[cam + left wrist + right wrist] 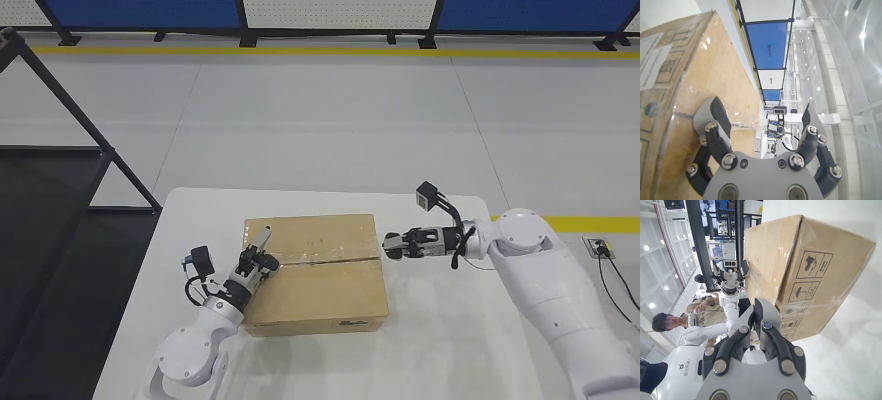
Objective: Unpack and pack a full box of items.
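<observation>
Cardboard box [315, 275], taped shut, sits mid-frame on the white table [430, 350]. The left gripper [262, 240] is over its left end, fingers spread, one pad [719, 111] against the clear tape [745, 123] at the seam. The right gripper [392, 245] waits at the right end, fingers pressed together on the loose end of the clear tape. The risk I see: slick tape slips free, or a pull drags the box leftward toward the nearer table edge. There's more bare table on the right.
</observation>
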Motion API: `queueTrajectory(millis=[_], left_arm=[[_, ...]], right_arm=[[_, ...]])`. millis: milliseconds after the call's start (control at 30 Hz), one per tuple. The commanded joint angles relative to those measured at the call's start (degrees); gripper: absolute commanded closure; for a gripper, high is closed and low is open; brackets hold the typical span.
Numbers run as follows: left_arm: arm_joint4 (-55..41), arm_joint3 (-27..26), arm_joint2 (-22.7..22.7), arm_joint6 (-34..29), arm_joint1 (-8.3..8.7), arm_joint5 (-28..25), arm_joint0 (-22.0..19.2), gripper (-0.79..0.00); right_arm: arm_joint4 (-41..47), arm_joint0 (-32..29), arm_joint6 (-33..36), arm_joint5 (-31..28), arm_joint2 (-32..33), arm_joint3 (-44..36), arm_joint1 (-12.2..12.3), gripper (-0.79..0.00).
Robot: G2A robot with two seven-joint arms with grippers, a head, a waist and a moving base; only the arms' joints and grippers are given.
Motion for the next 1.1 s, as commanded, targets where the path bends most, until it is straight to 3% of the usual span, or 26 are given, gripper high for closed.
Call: queueTrajectory(millis=[0,767,1067], left_arm=[[0.09,0.02,-0.05,-0.18,0.03,-0.14,-0.02,-0.785],[-0.17,0.2,-0.33,-1.43,0.2,-0.22,-0.14,-0.785],[-0.22,0.25,-0.32,-1.65,0.25,-0.34,-0.1,-0.785]], right_arm=[[-0.03,-0.5,0.04,-0.12,0.33,-0.91,0.2,0.0],[6.48,-8.94,3.66,-2.52,5.95,-16.18,2.63,0.0],[2.92,-9.89,0.91,1.88,6.18,-16.74,3.28,0.0]])
